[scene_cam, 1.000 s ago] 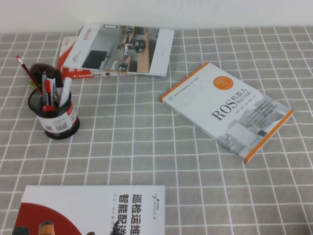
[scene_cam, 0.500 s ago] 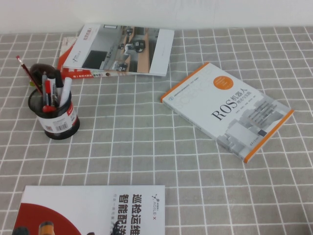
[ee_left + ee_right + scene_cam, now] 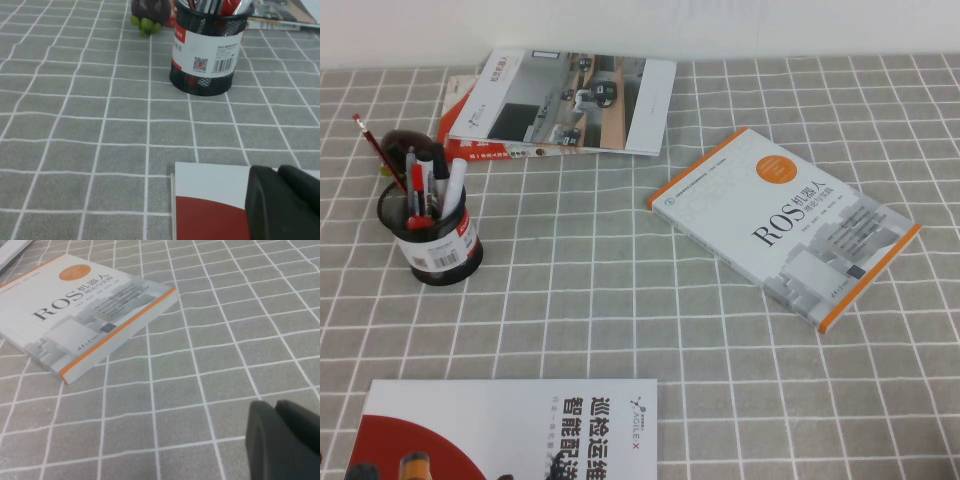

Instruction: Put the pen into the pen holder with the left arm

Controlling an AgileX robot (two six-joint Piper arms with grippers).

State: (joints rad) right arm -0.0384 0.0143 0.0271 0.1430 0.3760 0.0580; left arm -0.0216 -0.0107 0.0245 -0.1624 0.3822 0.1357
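The left end effector [image 3: 285, 200], fingers pressed together and holding nothing, hangs over a red-and-white booklet [image 3: 210, 200] at the worktop's [image 3: 620, 290] near edge. The right end effector [image 3: 285, 440], also closed, hovers near the orange-edged book [image 3: 785, 225]. The pen [image 3: 410, 170] stands in the pen holder [image 3: 440, 240] among a marker [image 3: 454, 185] and red pencil [image 3: 375, 148], a dark purple fruit [image 3: 150, 10] just behind.

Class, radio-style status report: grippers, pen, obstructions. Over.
Left gripper shut, empty, over red-white booklet. Right gripper shut, near ROS book. Pen standing in pen holder. No obstruction seen.
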